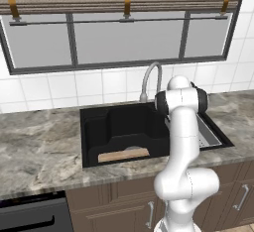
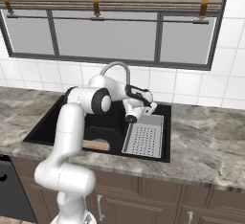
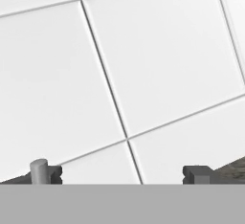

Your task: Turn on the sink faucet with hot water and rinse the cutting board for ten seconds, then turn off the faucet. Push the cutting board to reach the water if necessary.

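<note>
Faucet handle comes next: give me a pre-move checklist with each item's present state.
1. Fingers open: ok. In the hand view the two fingers stand wide apart, holding nothing.
2. Hand near the faucet: ok. In the right base view the gripper hangs at the sink's back edge, right of the spout.
3. Handle between the fingers: cannot tell. A small grey cylinder stands at one fingertip against white wall tiles.
4. Water running: not ok. No stream falls from the spout.
5. Cutting board under the spout: not ok. It lies at the front wall of the sink.
</note>
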Robot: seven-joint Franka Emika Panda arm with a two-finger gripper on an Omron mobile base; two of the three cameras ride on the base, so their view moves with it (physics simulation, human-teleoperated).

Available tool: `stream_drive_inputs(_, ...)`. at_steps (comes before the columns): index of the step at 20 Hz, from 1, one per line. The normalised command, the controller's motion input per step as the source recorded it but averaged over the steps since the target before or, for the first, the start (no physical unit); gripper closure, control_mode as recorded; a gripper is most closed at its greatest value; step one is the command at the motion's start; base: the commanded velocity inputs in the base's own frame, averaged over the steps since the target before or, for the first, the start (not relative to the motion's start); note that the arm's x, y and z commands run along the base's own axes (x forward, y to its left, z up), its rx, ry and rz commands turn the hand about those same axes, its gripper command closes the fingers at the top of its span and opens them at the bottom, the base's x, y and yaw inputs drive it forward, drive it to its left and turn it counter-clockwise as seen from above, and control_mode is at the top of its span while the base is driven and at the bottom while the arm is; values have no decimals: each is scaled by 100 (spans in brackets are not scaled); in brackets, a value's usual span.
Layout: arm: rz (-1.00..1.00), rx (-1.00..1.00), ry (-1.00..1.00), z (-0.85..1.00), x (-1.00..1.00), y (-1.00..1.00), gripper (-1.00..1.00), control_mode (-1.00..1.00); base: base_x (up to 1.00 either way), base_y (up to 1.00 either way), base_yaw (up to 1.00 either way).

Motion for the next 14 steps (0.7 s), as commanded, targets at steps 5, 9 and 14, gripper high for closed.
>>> stream_drive_inputs(5,0,0,0,0,0,0,-100,-100,0,0,0)
stream_drive_inputs(9,0,0,0,0,0,-8,-100,-100,0,0,0)
stream_drive_inputs(14,0,3,0,0,-1,-73,-100,-100,0,0,0)
